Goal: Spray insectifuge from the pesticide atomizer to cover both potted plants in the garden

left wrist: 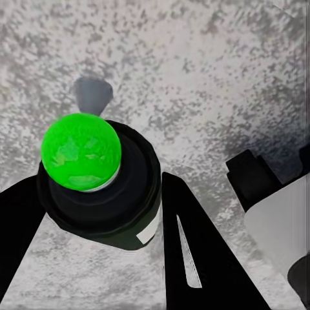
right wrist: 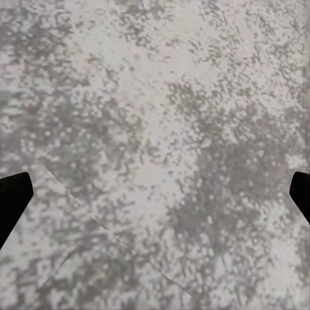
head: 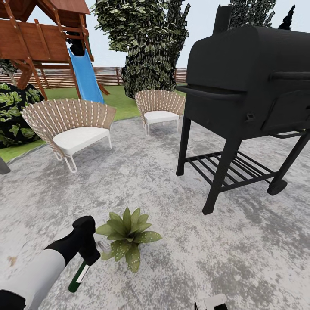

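Got the pesticide atomizer (head: 79, 275) clamped in my left gripper (head: 88, 254), just left of the near potted plant (head: 128, 234). It looks light, rigid and slick, and I hold it near the top. Right gripper (right wrist: 155, 194) hangs spread wide over the paving (head: 181, 241).

Mottled grey stone paving (head: 142, 181), rough and matt. Matt black metal grill (head: 245, 86), right. Woven wicker chairs (head: 69, 122) with smooth white cushions, far left. Glossy dark atomizer (head: 79, 275), shiny green ball in left wrist view. Brown wooden fence (head: 60, 77), far.
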Robot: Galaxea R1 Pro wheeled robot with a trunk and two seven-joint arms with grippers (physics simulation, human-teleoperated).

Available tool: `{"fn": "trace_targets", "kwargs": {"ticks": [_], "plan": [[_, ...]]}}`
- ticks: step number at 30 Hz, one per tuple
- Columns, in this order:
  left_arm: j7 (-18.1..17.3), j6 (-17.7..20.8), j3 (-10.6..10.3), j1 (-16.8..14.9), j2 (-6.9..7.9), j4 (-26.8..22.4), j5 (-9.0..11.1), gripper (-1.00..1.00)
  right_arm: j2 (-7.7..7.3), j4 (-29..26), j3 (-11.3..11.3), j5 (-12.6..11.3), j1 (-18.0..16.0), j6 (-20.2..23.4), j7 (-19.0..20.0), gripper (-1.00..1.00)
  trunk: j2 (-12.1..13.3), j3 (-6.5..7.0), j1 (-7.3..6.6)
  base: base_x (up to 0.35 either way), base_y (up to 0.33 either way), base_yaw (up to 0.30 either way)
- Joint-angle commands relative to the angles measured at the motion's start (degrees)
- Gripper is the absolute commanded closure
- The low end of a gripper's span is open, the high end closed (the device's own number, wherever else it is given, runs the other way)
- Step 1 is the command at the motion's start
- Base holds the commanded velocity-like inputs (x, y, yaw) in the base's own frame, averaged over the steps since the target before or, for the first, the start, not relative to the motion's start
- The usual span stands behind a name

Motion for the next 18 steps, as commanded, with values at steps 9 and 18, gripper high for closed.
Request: {"fn": "trace_targets", "kwargs": {"ticks": [9,18], "plan": [[-0.49,0.09,2.05,-0.09,-0.03,-0.61,-0.57,1.00,0.02,0.06,-0.46,0.61,-0.04,-0.15,-0.25,-1.00,-0.02,-0.05,-0.01,-0.040,0.169,-0.127],[-0.43,-0.01,1.63,0.16,-2.08,0.27,-1.12,1.00,-0.05,-0.03,-0.47,0.74,-0.04,-0.15,-0.25,-1.00,-0.02,-0.05,-0.01,-0.178,0.171,-0.086]]}}
